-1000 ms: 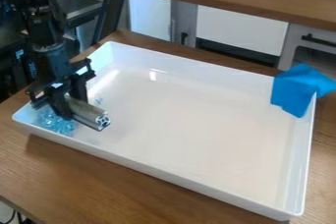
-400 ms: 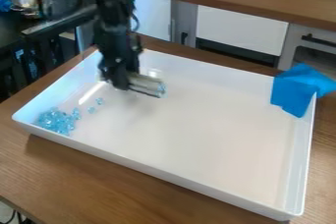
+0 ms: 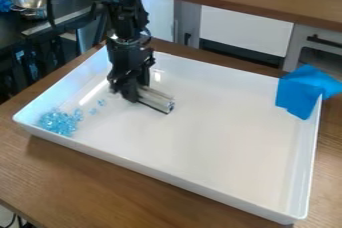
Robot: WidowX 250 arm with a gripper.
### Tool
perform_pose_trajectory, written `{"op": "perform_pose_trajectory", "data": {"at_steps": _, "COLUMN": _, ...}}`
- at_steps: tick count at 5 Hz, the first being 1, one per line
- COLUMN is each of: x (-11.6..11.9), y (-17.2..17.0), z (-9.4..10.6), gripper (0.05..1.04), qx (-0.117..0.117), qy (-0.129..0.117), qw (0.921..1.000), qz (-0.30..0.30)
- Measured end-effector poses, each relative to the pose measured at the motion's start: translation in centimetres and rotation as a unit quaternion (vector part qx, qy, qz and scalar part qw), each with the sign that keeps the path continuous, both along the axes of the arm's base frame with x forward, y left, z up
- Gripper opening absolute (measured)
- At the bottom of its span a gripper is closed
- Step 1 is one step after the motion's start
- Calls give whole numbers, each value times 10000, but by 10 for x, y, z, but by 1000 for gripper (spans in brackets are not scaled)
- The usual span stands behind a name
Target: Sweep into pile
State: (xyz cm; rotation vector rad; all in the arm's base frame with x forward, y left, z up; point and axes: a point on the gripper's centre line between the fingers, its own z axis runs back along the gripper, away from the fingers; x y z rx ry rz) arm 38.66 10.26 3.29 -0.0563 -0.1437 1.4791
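As gathering seems unfinished, beads (image 3: 101, 102) beside the pile (image 3: 58, 122) should be swept in by the bar (image 3: 157, 100) clamped in the hand (image 3: 136, 94).

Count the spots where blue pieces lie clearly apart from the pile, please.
2. One spot is nearest the jaws; the other is between it and the pile. The jaws may hide more.

The tray (image 3: 160, 172) sits on the bench (image 3: 100, 187), beads (image 3: 59, 122) inside near its left corner, a cloth (image 3: 299, 93) over its far right corner.
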Motion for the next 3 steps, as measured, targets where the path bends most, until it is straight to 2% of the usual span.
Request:
{"op": "perform_pose_trajectory", "data": {"at_steps": 2, "x": -68, "y": 22, "z": 2, "gripper": 381, "qx": -80, "qy": 179, "qw": 9975, "qz": -680}}
{"op": "perform_pose_trajectory", "data": {"at_steps": 3, "x": -90, "y": 30, "z": 2, "gripper": 381, "qx": -131, "qy": 259, "qw": 9958, "qz": -868}}
